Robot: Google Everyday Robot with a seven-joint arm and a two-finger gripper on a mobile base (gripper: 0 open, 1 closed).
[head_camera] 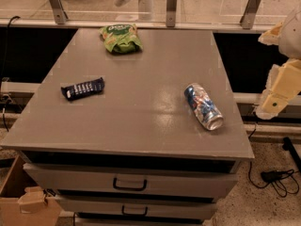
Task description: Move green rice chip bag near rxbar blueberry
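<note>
The green rice chip bag (121, 37) lies crinkled at the far edge of the grey table top (141, 102), left of centre. The rxbar blueberry (83, 89), a small dark navy bar with white lettering, lies flat near the table's left side, well in front of the bag. My gripper (276, 94) hangs at the right edge of the view, beyond the table's right edge and far from both items. It holds nothing that I can see.
A crushed blue-silver can (204, 106) lies on its side on the right part of the table. Drawers (129, 183) sit below the front edge. A glass railing with metal posts (171, 6) runs behind. A cardboard box (23, 204) and cables (277, 178) are on the floor.
</note>
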